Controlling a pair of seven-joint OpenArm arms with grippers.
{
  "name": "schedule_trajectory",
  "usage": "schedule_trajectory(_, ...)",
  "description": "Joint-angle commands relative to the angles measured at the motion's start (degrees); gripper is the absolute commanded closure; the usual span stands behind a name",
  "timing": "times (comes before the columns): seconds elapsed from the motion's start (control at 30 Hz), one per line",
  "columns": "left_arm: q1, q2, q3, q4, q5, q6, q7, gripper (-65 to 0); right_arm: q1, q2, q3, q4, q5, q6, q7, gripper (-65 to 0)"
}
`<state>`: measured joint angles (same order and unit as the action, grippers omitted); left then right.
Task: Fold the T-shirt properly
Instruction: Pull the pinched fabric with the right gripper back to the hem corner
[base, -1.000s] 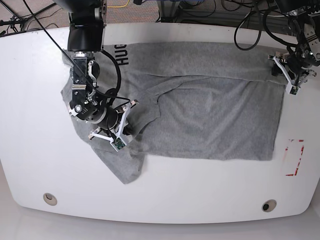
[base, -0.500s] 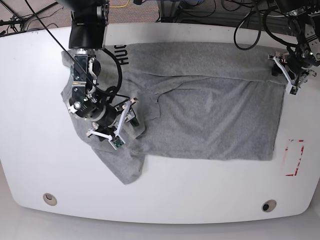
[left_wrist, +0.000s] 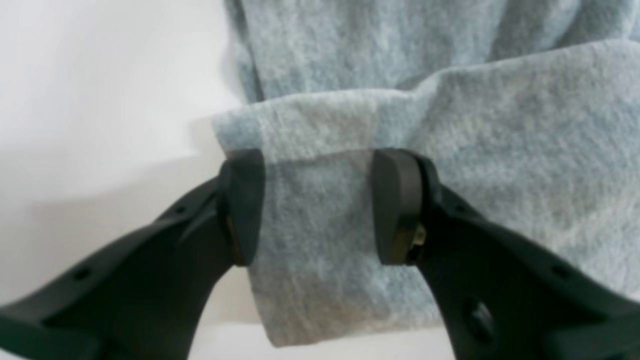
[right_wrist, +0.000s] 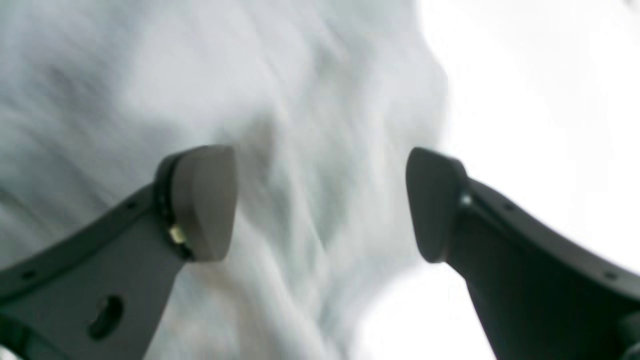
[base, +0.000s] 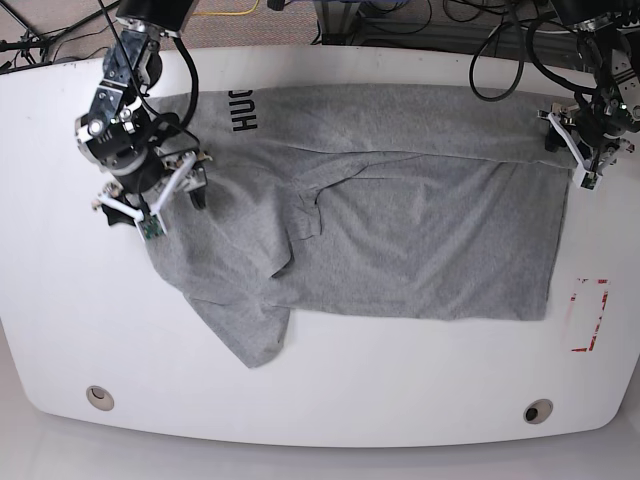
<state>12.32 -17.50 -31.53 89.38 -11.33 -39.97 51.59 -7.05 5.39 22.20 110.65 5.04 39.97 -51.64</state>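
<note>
White table (base: 400, 380), blurred T-shirt (right_wrist: 280, 125) folds

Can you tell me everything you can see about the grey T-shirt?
The T-shirt is light heather grey, soft-looking cloth, with black block letters near its top left edge. It lies flat but wrinkled on the white table, partly folded: one layer is turned over the body, and a sleeve sticks out toward the table's front left. The left claw is part open above a corner of the cloth. The right claw is open above the shirt's other end.
</note>
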Motion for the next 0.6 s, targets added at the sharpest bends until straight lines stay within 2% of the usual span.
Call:
schedule_trajectory(0.0, -0.14, -0.83, -1.22, 2.88, -0.14, -0.03, -0.21, -31.2, -3.10, 0.28, 3.78, 2.71, 0.81, 0.03, 0.60, -50.3)
schedule_trajectory(0.3, 0.30, -0.57, -2.45, 5.78, -0.23, -0.03, -0.21, -31.2, -10.49, -0.07, 11.78, 2.80, 1.16, 0.03, 0.69, -50.3)
schedule_trajectory(0.57, 0.21, -0.48, -2.45, 5.87, -0.23, -0.03, -0.21, -31.2, -13.13, -0.16, 12.31, 2.62, 1.16, 0.03, 0.69, -50.3)
